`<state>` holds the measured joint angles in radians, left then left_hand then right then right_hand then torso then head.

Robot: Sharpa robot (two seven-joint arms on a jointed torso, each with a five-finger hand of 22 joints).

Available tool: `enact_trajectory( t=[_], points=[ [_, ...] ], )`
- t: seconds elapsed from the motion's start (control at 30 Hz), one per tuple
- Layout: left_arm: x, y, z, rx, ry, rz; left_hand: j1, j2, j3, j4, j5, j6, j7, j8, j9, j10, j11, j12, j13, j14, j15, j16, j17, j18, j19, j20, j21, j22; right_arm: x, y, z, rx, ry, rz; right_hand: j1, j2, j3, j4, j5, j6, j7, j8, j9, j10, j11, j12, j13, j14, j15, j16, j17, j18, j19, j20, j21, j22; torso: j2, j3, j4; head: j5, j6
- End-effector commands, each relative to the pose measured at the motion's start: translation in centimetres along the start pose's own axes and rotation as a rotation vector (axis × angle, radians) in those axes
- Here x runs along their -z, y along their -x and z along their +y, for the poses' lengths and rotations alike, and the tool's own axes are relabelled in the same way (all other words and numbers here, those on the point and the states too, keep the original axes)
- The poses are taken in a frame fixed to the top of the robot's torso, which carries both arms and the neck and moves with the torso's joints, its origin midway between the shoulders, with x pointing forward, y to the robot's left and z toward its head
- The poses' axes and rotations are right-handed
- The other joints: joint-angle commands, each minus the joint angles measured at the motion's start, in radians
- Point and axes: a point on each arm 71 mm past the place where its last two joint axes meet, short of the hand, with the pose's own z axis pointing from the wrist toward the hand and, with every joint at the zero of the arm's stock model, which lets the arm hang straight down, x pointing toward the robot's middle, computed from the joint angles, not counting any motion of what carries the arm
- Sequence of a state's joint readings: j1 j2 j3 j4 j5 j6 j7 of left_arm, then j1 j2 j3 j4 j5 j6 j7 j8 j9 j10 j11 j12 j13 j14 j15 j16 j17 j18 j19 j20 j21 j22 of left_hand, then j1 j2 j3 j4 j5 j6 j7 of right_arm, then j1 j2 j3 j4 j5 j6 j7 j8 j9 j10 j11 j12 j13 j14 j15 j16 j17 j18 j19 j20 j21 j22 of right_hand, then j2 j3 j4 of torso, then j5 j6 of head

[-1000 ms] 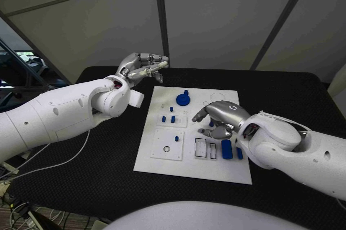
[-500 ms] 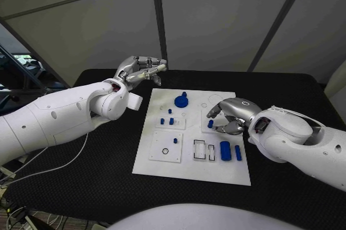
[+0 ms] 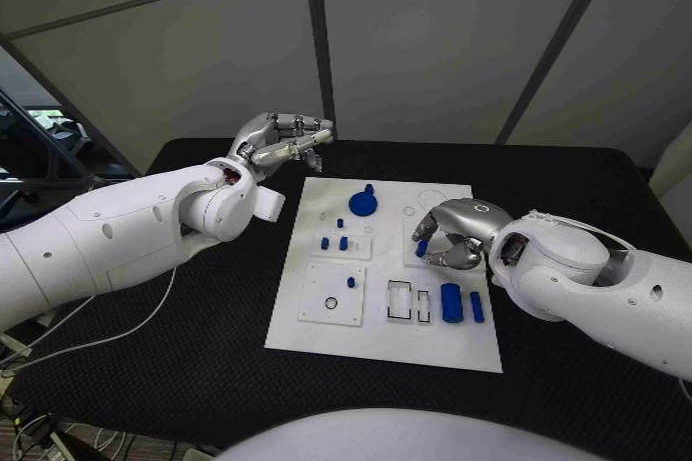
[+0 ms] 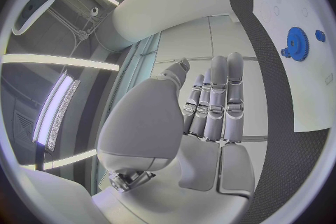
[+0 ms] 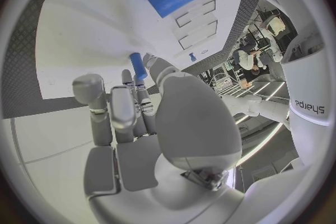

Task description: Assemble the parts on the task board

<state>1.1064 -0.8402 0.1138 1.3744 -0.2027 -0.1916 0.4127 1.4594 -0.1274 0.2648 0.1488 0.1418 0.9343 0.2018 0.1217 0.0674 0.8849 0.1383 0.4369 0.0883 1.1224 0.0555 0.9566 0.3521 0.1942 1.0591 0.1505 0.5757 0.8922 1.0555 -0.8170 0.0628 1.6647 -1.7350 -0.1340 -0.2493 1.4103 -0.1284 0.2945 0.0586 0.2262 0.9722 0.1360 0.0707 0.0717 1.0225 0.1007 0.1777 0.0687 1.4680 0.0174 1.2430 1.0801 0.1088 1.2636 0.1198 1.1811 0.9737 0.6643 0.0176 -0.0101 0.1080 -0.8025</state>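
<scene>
1. The right hand [image 3: 459,233] hangs low over the right side of the white task board [image 3: 361,331], fingers curled; its fingertips [image 5: 148,61] are at a small blue peg [image 5: 138,65], but whether they grip it I cannot tell.
2. The left hand [image 3: 280,138] is raised beyond the board's far left corner, fingers together and bent, holding nothing.
3. Blue parts on the board: a gear [image 3: 364,201] near the far edge, a long block [image 3: 453,302] at the right.
4. "Sharpa" is printed on the robot's white arm [image 5: 308,105].
5. The board lies mid-worktop [image 3: 173,381].
</scene>
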Motion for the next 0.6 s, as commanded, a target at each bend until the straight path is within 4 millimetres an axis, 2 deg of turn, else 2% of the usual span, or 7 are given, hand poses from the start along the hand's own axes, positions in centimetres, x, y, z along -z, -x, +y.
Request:
enact_trajectory(
  t=[0.03,0.17,0.3,0.37,0.47,0.6],
  points=[
    [-0.04,-0.07,-0.13,0.009,-0.006,0.009,0.004,-0.008,0.000,-0.007,0.001,-0.005,0.001,0.001,-0.001,-0.005,-0.001,0.003,-0.002,-0.005,-0.002,-0.006,-0.002,-0.013,-0.004,0.000,-0.006,-0.001,-0.13,-0.06,0.00,0.018,0.000,0.018,-0.001,0.016,0.018,0.004,-0.003,0.025,0.006,0.011,0.003,0.045,-0.011,0.017,0.003,0.016,-0.014,0.007,0.010,0.007,0.020,-0.006,0.021,0.028,0.000,0.0006,-0.0003,0.001,-0.002],
    [-0.06,-0.07,-0.12,0.008,-0.005,0.009,0.004,-0.008,0.000,-0.007,0.001,-0.005,0.001,0.001,-0.001,-0.005,-0.001,0.003,-0.002,-0.005,-0.002,-0.006,-0.002,-0.013,-0.004,0.000,-0.006,-0.001,-0.26,-0.05,0.11,0.017,0.007,0.014,0.004,0.029,0.042,0.008,-0.002,0.069,0.005,0.024,0.008,0.117,-0.025,0.030,0.007,0.025,-0.025,0.026,0.032,-0.001,0.046,-0.017,0.052,0.070,-0.001,0.0010,-0.0016,0.002,-0.004],
    [-0.08,-0.11,-0.11,0.009,-0.005,0.009,0.004,-0.008,0.000,-0.007,0.001,-0.005,0.001,0.001,-0.001,-0.005,-0.001,0.003,-0.002,-0.005,-0.002,-0.006,-0.002,-0.013,-0.004,0.000,-0.006,-0.001,-0.31,-0.01,0.11,0.016,0.007,0.005,0.015,0.041,0.062,0.004,-0.006,0.114,-0.004,0.040,0.014,0.169,-0.037,0.032,0.012,0.029,-0.034,0.037,0.045,-0.006,0.061,-0.025,0.072,0.098,0.000,0.0010,-0.0014,0.002,-0.004],
    [-0.08,-0.11,-0.11,0.009,-0.005,0.009,0.004,-0.008,0.000,-0.007,0.001,-0.005,0.001,0.001,-0.001,-0.005,-0.001,0.003,-0.002,-0.005,-0.002,-0.006,-0.002,-0.013,-0.004,0.000,-0.006,-0.001,-0.33,0.08,0.06,0.013,0.005,-0.008,0.025,0.053,0.075,-0.002,-0.027,0.140,-0.011,0.050,0.018,0.196,-0.045,0.033,0.016,0.031,-0.041,0.042,0.049,-0.008,0.067,-0.031,0.080,0.109,-0.001,0.0010,-0.0012,0.002,-0.005],
    [-0.07,-0.08,-0.10,0.009,-0.004,0.009,0.004,-0.008,0.000,-0.007,0.001,-0.005,0.001,0.001,-0.001,-0.005,-0.001,0.003,-0.002,-0.005,-0.002,-0.006,-0.002,-0.013,-0.004,0.000,-0.006,-0.001,-0.31,0.41,0.04,0.013,0.004,-0.056,0.038,0.064,0.091,-0.012,-0.040,0.162,-0.016,0.060,0.022,0.222,-0.053,0.033,0.022,0.032,-0.047,0.045,0.051,-0.009,0.070,-0.038,0.085,0.116,-0.001,0.0009,-0.0008,0.001,-0.006],
    [-0.07,-0.07,-0.10,0.008,-0.004,0.008,0.005,-0.007,0.000,-0.008,0.002,-0.005,0.001,0.003,0.000,-0.007,-0.001,0.006,-0.001,-0.006,-0.002,-0.006,-0.003,-0.012,-0.004,0.000,-0.007,-0.002,-0.22,0.82,0.14,0.011,0.010,-0.111,0.048,0.068,0.105,-0.023,-0.047,0.171,-0.018,0.063,0.025,0.234,-0.056,0.028,0.026,0.032,-0.050,0.047,0.054,-0.010,0.070,-0.043,0.088,0.120,-0.001,0.0010,-0.0012,0.000,-0.006]
  ],
)
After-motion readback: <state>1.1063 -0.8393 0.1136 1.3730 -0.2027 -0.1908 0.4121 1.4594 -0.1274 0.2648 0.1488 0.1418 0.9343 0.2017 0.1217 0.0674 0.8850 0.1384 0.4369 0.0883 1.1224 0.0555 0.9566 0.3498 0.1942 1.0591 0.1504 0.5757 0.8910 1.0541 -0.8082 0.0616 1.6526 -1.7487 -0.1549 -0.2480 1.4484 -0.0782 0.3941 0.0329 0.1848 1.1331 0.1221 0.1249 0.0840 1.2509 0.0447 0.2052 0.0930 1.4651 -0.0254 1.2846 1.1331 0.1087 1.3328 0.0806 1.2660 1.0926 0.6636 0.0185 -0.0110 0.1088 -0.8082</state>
